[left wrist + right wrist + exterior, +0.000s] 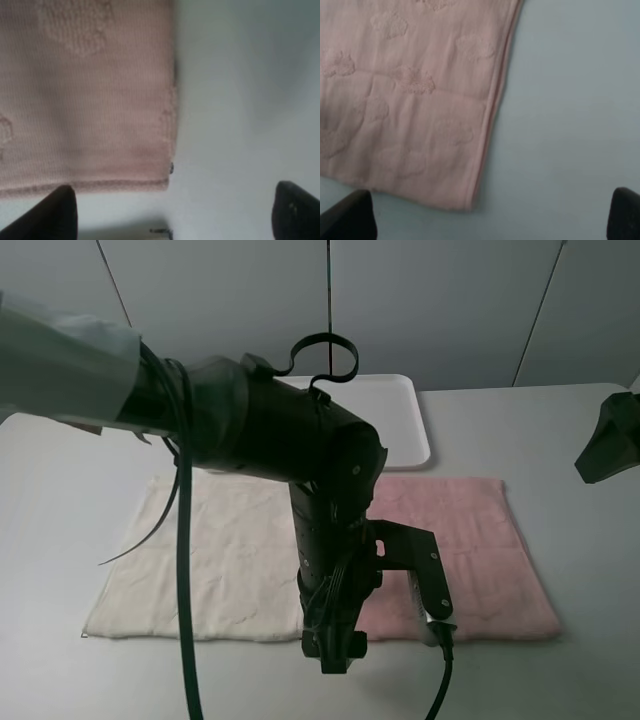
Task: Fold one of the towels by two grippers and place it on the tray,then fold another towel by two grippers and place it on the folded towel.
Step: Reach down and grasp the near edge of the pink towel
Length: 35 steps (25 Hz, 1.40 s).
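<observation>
The left pincer is held with its fingers wide apart and nothing between them. It hangs just above the pale pink towel, and one corner of that towel is seen below the gap. In the high view this is judged to be the near corner on the side of the cream-white towel, whose edge lies right beside the pink one. The right pincer is likewise spread and empty. Another corner of the pink towel is framed beneath it, but the arm is seen at the edge of the high view, well apart from the cloth. Both towels are laid flat and unfolded, side by side on the grey surface. The white tray is set beyond them, and no towel is seen on its visible part. The first fold is therefore judged to be only at the approach stage. For the next move, each pincer would have to be lowered onto its corner and closed on the edge, so that the pink cloth could be lifted and carried over evenly.
</observation>
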Tool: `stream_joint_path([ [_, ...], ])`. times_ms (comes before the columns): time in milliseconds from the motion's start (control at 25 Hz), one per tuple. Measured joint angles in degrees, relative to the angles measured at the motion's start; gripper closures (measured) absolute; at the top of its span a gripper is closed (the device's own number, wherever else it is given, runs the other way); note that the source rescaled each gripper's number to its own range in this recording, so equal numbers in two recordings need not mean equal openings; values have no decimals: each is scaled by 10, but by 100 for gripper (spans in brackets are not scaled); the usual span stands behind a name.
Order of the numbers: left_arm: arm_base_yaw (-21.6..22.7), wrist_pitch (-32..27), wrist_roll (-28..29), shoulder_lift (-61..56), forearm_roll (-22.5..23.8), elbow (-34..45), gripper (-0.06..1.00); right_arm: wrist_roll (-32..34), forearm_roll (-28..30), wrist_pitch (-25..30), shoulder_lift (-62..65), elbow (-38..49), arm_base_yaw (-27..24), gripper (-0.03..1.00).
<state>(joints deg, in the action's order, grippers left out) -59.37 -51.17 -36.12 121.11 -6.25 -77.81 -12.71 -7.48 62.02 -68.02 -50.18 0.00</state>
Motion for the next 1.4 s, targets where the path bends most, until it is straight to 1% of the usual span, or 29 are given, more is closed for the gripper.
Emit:
stream_joint_path([
  [240, 0, -2, 0, 3, 1, -4, -6, -17, -5, 12, 0, -1, 0, -3],
  [400, 0, -2, 0, 3, 1, -5, -6, -53, -24, 39, -13, -1, 0, -3],
  [480, 0, -2, 0, 3, 1, -5, -6, -70, -36, 41, -21, -1, 0, -3],
  [600, 0, -2, 0, 3, 1, -5, -6, -88, -38, 41, -23, -1, 0, -3],
  [720, 0, 0, 0, 3, 1, -5, -6, -94, -38, 44, -23, -1, 0, -3],
  [880, 0, 0, 0, 12, 2, -7, -6, -99, -38, 61, -23, -1, 0, -3],
  [1120, -5, -28, 14, 43, 6, -35, -6, -113, -38, 72, -23, -1, 0, -3],
  [1280, -7, -34, 16, 47, 16, -40, -6, -158, -37, 72, -24, -1, 0, -3],
  [1400, -8, -35, 16, 47, 17, -41, -6, -219, -36, 72, -24, -1, 0, -3],
])
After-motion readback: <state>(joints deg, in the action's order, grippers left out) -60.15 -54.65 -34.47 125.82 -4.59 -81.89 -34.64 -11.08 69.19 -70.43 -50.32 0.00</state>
